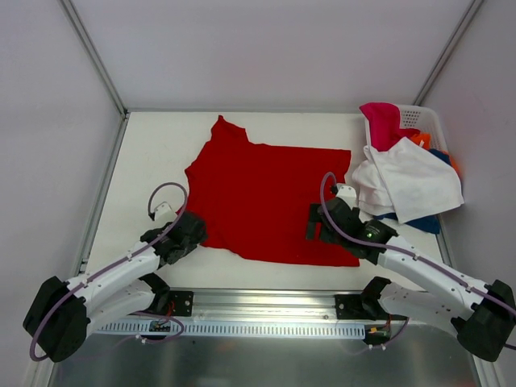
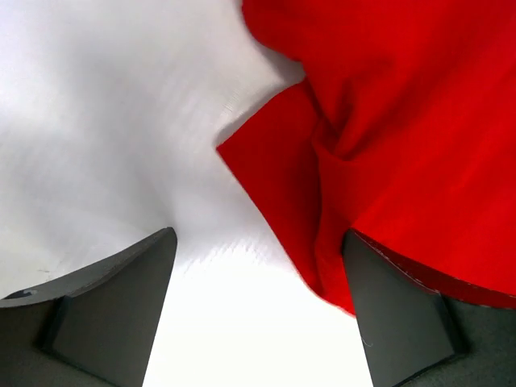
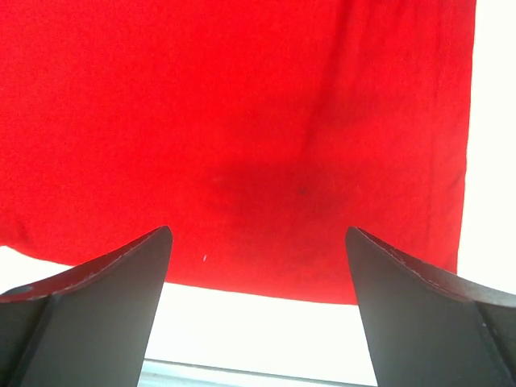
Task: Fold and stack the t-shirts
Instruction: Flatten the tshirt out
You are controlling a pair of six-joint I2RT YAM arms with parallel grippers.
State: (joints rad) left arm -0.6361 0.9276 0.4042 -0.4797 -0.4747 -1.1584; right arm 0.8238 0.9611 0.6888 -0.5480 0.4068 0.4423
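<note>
A bright red t-shirt lies spread on the white table, one sleeve pointing to the far left. My left gripper is at the shirt's near-left edge. In the left wrist view it stands open, a folded red corner lying just in front of its right finger. My right gripper hovers over the shirt's near-right part. In the right wrist view it is open above the near hem, nothing between its fingers. More t-shirts, white, magenta, orange and blue, are heaped at the right.
A white perforated basket stands at the back right under the heap of shirts, which spills over its near side onto the table. A metal rail runs along the near edge between the arm bases. Pale walls close in the table.
</note>
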